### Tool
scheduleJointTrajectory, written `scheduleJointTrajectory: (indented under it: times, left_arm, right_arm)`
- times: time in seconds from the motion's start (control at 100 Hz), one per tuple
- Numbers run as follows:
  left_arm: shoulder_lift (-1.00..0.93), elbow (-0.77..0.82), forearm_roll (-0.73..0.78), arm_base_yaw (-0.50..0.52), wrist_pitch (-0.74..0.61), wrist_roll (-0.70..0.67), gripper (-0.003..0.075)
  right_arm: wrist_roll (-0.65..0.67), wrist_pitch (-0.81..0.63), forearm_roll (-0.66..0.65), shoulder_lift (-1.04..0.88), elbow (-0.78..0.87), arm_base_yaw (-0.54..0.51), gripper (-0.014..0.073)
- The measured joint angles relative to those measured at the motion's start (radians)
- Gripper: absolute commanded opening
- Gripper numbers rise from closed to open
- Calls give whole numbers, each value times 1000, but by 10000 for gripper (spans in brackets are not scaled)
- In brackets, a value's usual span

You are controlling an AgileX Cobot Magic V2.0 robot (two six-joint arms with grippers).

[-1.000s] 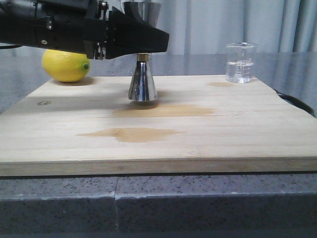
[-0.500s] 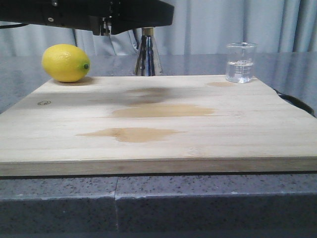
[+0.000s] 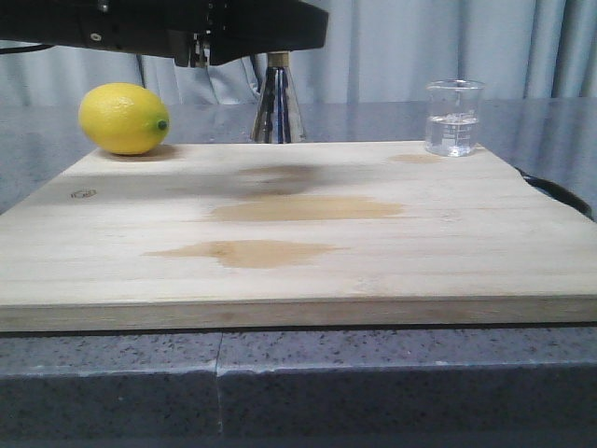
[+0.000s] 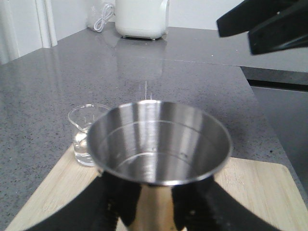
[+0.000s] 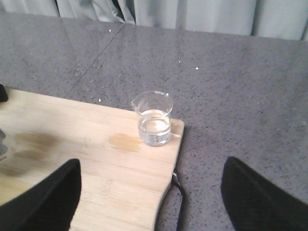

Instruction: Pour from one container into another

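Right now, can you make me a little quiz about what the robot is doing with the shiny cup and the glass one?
1. True or false: the jigger stands on the board.
2. Which gripper holds the jigger: left or right?
3. What does the beaker hold? A) clear liquid B) nothing C) lemon juice pulp

Key: 1 false, it hangs above the board in the left gripper. 2 left; the right gripper is open and empty. 3 A.

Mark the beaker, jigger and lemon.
beaker [image 5: 154,119], right wrist view, on its glass wall at the liquid.
jigger [image 4: 159,139], left wrist view, inside the upper cup.
lemon [image 3: 121,119], front view, middle of the peel.
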Motion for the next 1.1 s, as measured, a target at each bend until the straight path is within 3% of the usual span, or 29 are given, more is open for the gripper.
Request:
scheduleJointTrajectory:
  times: [0.14,0.37,0.57,0.76,1.1]
  left_arm:
    - [0,0,0,0,0,0,218]
    - [0,0,0,0,0,0,218]
    - [0,0,0,0,0,0,218]
    - [0,0,0,0,0,0,218]
    - [0,0,1,0,0,0,218]
  right_arm:
    - [0,-153,0,134,11,12,521]
    - [12,-569,0,325,134,12,521]
    - [164,-829,-182,481,153,-7,521]
    - [250,-937,-302,585,143,-74,521]
    - [265,-966,-410,728,32,-110,521]
